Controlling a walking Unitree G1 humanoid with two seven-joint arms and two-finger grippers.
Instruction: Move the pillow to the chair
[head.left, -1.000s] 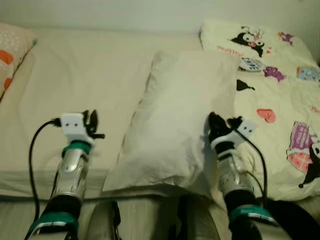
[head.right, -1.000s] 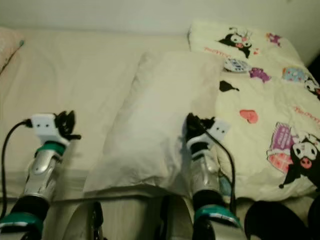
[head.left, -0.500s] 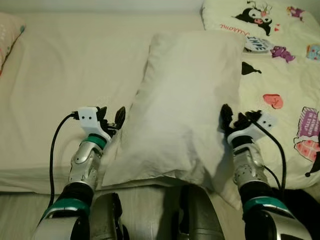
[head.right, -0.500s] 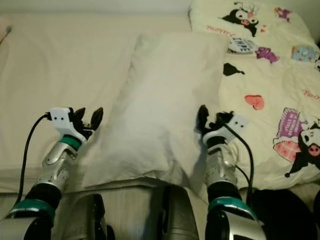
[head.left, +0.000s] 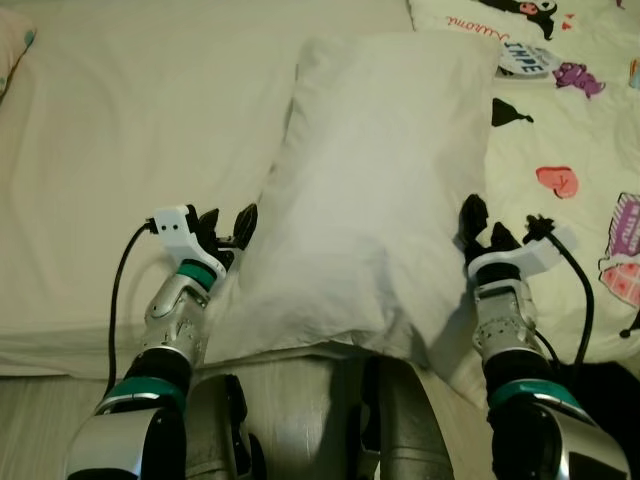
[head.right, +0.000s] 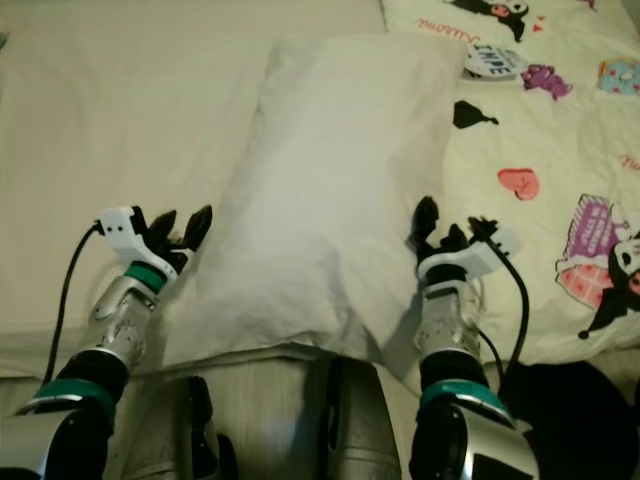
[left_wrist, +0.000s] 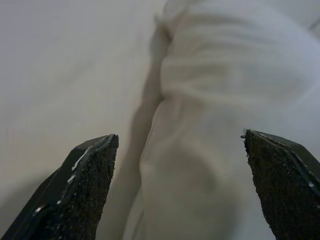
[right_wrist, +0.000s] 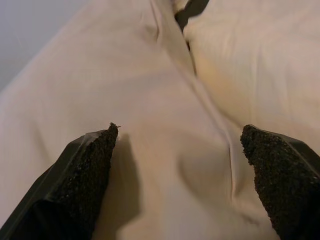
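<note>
From the head, the pillow (head.left: 370, 190) lies on the bed (head.left: 130, 150), long axis running away from the robot. The left gripper (head.left: 225, 225) and right gripper (head.left: 495, 232) flank its near end, equally close. Each wrist view shows fingers spread wide, the pillow (left_wrist: 210, 125) between them, ungripped.

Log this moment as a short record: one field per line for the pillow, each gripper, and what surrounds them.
pillow: white pillow, lying flat on the bed, near end over the bed's front edge
left gripper: left gripper, open, at the pillow's left side
right gripper: right gripper, open, at the pillow's right side
bed: cream sheet
right of pillow: cartoon-print blanket
grip: none yet
</note>
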